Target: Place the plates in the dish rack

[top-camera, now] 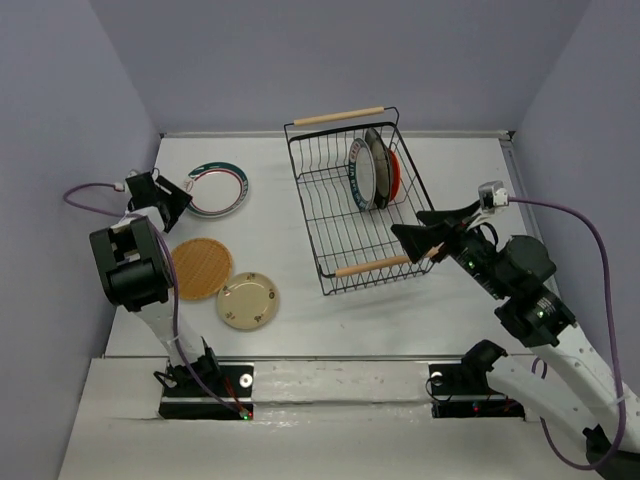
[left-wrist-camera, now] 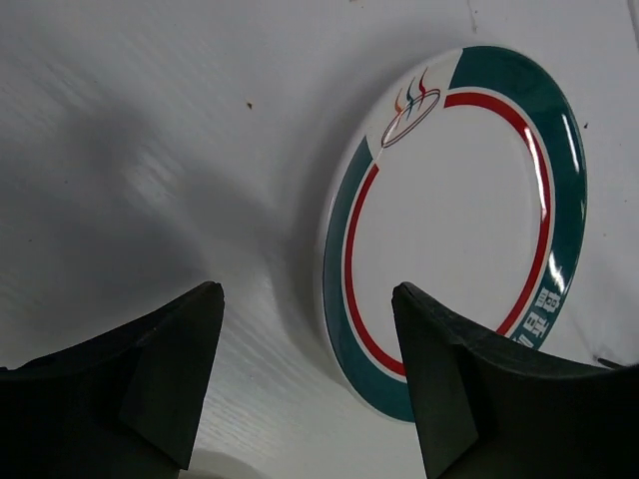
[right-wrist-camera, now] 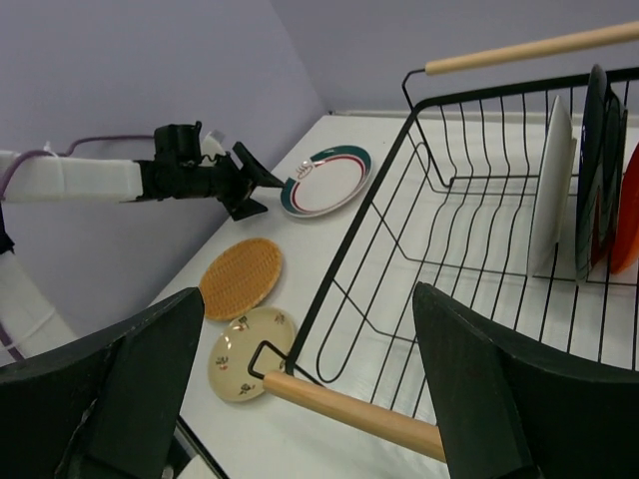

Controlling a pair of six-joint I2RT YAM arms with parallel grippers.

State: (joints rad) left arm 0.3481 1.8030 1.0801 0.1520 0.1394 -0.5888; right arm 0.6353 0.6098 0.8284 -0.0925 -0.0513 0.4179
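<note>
Looking half done: three plates (top-camera: 368,172) stand in the dish rack (top-camera: 384,265); teal-rimmed plate (top-camera: 218,190), tan-brown plate (top-camera: 200,268) and cream speckled plate (top-camera: 248,301) lie on the bench (top-camera: 330,325) left of it. Left end effector (left-wrist-camera: 308,294) gapes by the teal-rimmed plate; right end effector (right-wrist-camera: 308,294) is open, empty.

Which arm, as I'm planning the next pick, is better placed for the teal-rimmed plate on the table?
Left. The left gripper, open, is at the edge of the plate. The right gripper, also open, is by the near handle of the rack, far across the table.
</note>
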